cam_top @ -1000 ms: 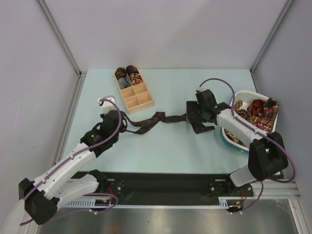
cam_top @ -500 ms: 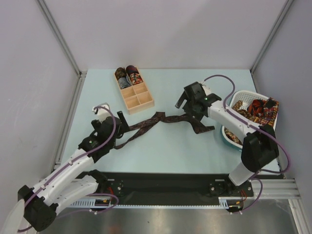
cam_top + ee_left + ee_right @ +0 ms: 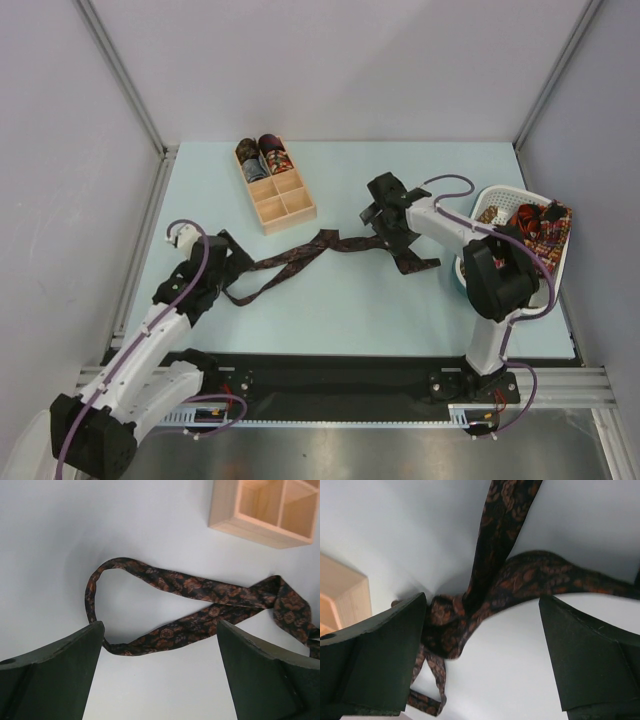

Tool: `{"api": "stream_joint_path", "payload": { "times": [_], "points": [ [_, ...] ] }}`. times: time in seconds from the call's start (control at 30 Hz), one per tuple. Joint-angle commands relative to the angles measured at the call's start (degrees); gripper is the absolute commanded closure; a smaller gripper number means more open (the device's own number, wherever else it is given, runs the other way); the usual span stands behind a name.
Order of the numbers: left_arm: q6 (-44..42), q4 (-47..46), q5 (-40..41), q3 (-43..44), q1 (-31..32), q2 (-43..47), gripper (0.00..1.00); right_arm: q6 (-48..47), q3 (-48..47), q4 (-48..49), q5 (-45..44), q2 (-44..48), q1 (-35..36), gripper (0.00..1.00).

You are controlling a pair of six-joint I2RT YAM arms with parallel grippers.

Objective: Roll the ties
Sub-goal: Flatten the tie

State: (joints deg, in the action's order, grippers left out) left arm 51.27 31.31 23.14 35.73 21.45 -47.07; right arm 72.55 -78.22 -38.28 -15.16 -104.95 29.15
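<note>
One dark maroon-brown patterned tie (image 3: 300,255) lies unrolled across the middle of the table, its narrow end folded back in a loop (image 3: 125,580) at the left. My left gripper (image 3: 232,262) stands open over that loop, and in the left wrist view the gap between its fingertips (image 3: 160,680) has the loop running across it. Over the tie's crossed, bunched part (image 3: 505,580) hovers my right gripper (image 3: 385,222), open. The cloth runs past its left finger (image 3: 375,660) without being pinched. Rolled ties (image 3: 262,155) fill the far compartments of the wooden box (image 3: 290,205).
A white basket (image 3: 530,195) at the right edge holds several more loose ties (image 3: 525,225). The wooden box's corner shows in both wrist views (image 3: 265,515) (image 3: 340,600). Grey walls close in the table on three sides.
My left gripper has opened, let go of the tie's narrow end and drawn back to the left. My right gripper has shifted left over the tie's middle, still open.
</note>
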Motion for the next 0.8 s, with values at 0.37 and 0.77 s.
{"api": "stream_joint_path", "payload": {
  "times": [0.37,0.77],
  "points": [
    [-4.8,-3.4,-7.5,-0.8,-4.2,-1.5,0.0,-5.2,0.3,9.6,-0.9,-5.5,-2.9,1.0],
    [-17.8,-15.3,-25.9,2.0,-2.3,2.2,0.0,-46.2,-5.5,21.8,4.1,17.9,-0.7,1.0]
  ]
}}
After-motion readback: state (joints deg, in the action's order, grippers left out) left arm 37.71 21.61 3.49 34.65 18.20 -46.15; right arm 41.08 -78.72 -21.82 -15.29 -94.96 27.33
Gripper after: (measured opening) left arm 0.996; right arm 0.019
